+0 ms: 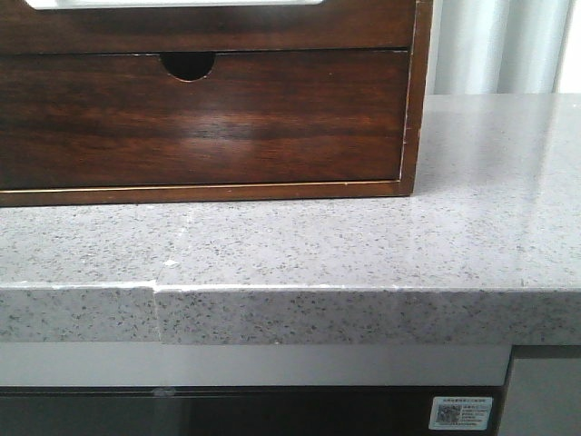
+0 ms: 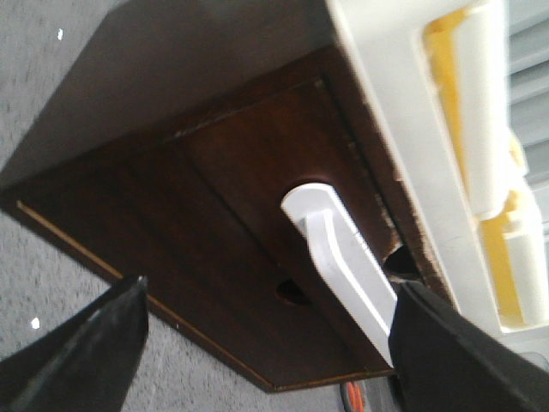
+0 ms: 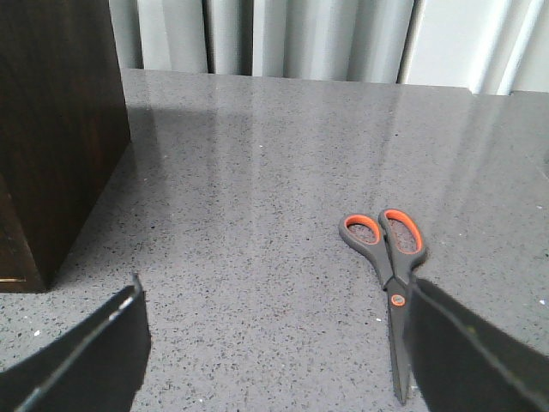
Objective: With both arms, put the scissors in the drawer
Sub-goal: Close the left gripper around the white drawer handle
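The drawer (image 1: 209,27) is the upper dark brown front of the wooden cabinet, with a white area (image 1: 172,3) along its top; it looks shut. In the left wrist view the drawer (image 2: 257,163) carries a white handle (image 2: 339,257). My left gripper (image 2: 270,296) is open in front of it, one finger (image 2: 446,352) beside the handle's end. The scissors (image 3: 390,275), grey with orange-lined handles, lie flat on the counter, blades under one finger (image 3: 472,360) of my open right gripper (image 3: 274,343). Neither gripper shows in the front view.
Below the drawer sits a same-wood drawer with a half-round notch (image 1: 188,65). A white and yellow organiser (image 2: 463,129) stands on the cabinet. The cabinet's dark side (image 3: 51,129) is left of the right gripper. The speckled grey counter (image 1: 363,245) ends in a front edge.
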Tool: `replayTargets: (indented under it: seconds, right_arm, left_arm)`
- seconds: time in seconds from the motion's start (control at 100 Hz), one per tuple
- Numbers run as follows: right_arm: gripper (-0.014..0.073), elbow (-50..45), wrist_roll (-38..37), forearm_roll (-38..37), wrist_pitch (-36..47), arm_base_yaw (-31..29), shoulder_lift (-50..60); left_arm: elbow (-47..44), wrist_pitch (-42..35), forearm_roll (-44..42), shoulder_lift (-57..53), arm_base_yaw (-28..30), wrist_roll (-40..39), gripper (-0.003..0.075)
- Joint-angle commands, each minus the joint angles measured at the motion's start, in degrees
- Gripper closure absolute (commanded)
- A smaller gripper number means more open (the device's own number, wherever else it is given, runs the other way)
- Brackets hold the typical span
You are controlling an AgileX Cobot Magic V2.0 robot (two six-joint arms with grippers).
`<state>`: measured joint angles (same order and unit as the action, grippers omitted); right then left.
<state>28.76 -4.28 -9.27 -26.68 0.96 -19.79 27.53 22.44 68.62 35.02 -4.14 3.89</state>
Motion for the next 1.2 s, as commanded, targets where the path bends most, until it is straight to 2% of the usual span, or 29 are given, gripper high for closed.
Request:
replayTargets:
  seconds: [0.0,0.12,0.31,0.87,0.94,1.19]
  right_arm:
    - [0.0045,2.01,0.27,-0.16,4.79,-0.29,-0.88]
    - [0.0045,2.01,0.27,-0.16,4.79,-0.29,-0.88]
    - [0.0045,2.01,0.27,-0.16,4.79,-0.29,-0.88]
    - [0.0045,2.01,0.27,-0.16,4.79,-0.29,-0.88]
    - [0.0045,2.01,0.27,-0.16,4.79,-0.29,-0.88]
    - [0.0045,2.01,0.27,-0.16,4.79,-0.29,-0.88]
  left_arm:
    - [2.35,1.20,9.31,3.82,-0.08,5.86,0.0177]
    - [3.88,4.81,19.00,8.81,-0.08,16.83,0.0177]
    - [7.32,12.93,29.10,17.10,-0.08,27.84,0.0176]
    - [14.69,30.77,37.96,35.41,-0.08,42.12,0.0178]
    - [15.11,32.84,38.22,36.53,-0.08,42.66,0.0208]
    - [15.58,33.42,38.41,38.42,0.04,43.49,0.0423]
